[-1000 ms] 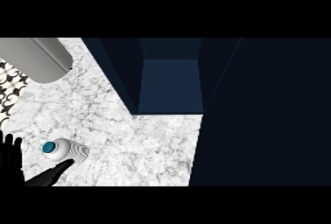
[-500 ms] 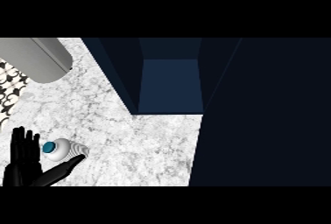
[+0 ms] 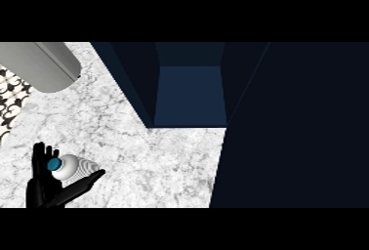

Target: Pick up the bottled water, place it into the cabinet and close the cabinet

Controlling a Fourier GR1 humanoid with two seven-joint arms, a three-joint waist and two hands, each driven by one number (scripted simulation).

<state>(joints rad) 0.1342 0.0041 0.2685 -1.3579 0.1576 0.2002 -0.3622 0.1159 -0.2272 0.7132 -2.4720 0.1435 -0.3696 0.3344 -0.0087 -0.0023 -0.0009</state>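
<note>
The bottled water (image 3: 78,167) is a white ribbed bottle with a blue cap (image 3: 54,164). It stands on the marble counter (image 3: 158,161) near the lower left. My left hand (image 3: 45,188) is open right at the bottle. Its straight fingers (image 3: 39,155) rise along the cap's left side, and its thumb (image 3: 85,181) stretches out under the bottle's near side. The dark blue cabinet (image 3: 191,95) stands open at the top centre, well to the right of the bottle and farther back. My right hand does not show.
A broad dark blue panel (image 3: 296,132), likely the cabinet's door, fills the right side of the view. A grey rounded object (image 3: 39,66) lies at the upper left. Patterned floor (image 3: 10,100) shows past the counter's left edge.
My left hand has come up from the lower left edge and moved right, so its fingers now stand against the bottle's cap. The bottle has stayed in place.
</note>
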